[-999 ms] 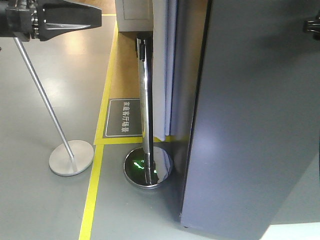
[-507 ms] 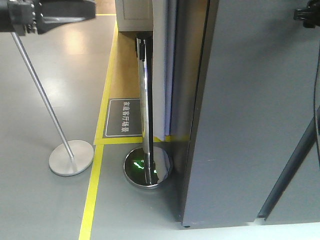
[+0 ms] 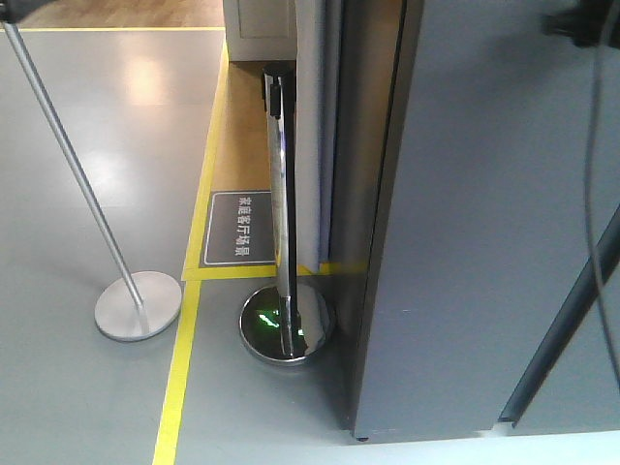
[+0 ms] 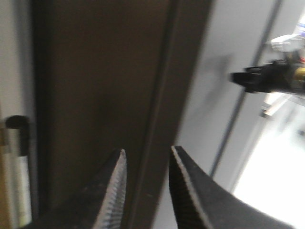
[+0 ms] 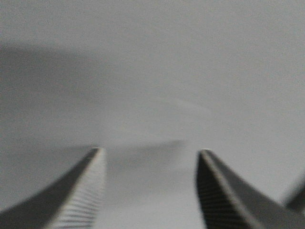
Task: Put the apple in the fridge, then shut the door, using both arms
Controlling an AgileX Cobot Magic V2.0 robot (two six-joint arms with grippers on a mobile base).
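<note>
The fridge (image 3: 373, 194) stands at the right of the front view, and the dark grey outer face of its door (image 3: 484, 242) fills that side. No white inside shows. The apple is out of view. My right gripper (image 3: 578, 24) is a dark blur at the top right, against the door face. In the right wrist view it (image 5: 151, 150) is open and empty, close to the plain grey face (image 5: 152, 71). My left gripper (image 4: 147, 149) is open and empty, pointing at the fridge's dark edge (image 4: 105, 95). The right gripper (image 4: 264, 78) also shows there.
A chrome stanchion post (image 3: 281, 194) with a round base (image 3: 287, 327) stands just left of the fridge. A thin slanted pole with a disc base (image 3: 138, 305) stands further left. Yellow floor tape (image 3: 179, 368) and a floor sign (image 3: 242, 228) lie between. A dark slanted bar (image 3: 562, 320) crosses the lower right.
The door's grey face swung in towards the fridge, then held. My left gripper moved out of the top left of the front view. The right gripper shifted a little up and left.
</note>
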